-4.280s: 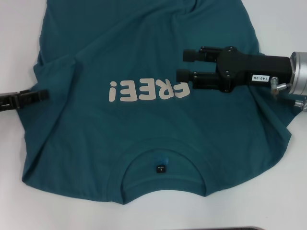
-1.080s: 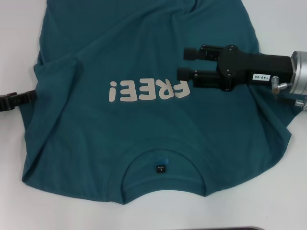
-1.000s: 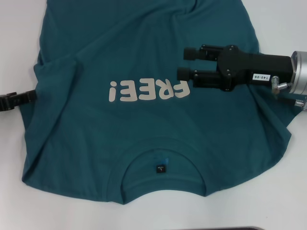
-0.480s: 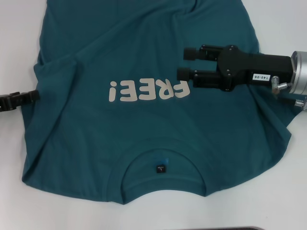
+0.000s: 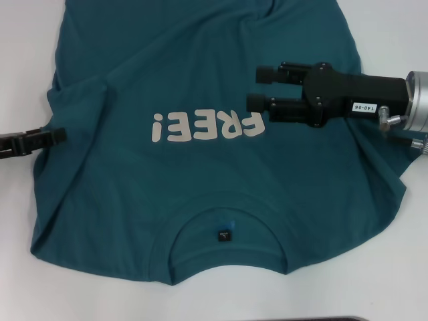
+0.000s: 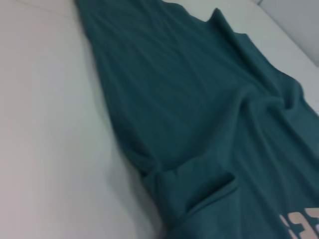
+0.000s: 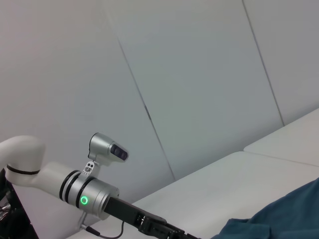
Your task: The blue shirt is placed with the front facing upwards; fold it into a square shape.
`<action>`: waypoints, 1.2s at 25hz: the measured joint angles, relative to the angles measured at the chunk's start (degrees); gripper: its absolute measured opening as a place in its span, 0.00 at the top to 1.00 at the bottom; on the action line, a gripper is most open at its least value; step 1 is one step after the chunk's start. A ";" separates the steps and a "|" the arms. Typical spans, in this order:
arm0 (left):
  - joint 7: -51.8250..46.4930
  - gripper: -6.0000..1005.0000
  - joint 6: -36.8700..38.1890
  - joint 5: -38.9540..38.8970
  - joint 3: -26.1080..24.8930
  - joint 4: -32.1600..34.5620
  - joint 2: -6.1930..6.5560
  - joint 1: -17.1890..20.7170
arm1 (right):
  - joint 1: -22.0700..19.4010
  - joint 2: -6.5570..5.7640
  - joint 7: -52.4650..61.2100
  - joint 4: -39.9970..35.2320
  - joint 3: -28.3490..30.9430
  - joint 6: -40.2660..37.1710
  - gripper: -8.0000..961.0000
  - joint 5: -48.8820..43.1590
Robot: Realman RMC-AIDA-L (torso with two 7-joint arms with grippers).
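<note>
Left gripper [image 5: 59,135] sits low at the blue shirt [image 5: 200,180]'s left edge, fingers apart, tip touching the bunched sleeve fold. White table [image 5: 20,267] lies bare beside it. Right gripper [image 5: 257,89] hovers over the chest by the lettering, fingers apart. Farther off, the shirt's body runs past the frame.

Blue shirt [image 5: 200,180]: soft matt knit cloth, creased in shallow folds; pale lettering [image 5: 207,126] flat and smooth, like a print; small black woven-looking label [image 5: 224,235] at the neck.
Table [image 5: 401,267]: white, smooth, matt covering.
Right gripper [image 5: 257,89]: matt black plastic-looking housing, with a white paper sticker; brushed silver metal wrist collar [image 5: 418,100].
Left gripper [image 5: 61,134]: matt black.
Wall panels [image 7: 199,74]: smooth, pale grey.
</note>
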 joint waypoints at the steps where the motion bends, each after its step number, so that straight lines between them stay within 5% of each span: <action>1: 0.05 0.30 0.45 -0.05 0.00 -0.01 0.04 -0.08 | 0.00 0.00 0.00 0.00 0.00 0.00 0.21 0.00; 30: -0.12 0.31 -3.30 1.21 -0.16 -0.05 0.61 0.18 | -0.08 -0.18 -0.08 0.09 0.00 1.21 0.21 0.96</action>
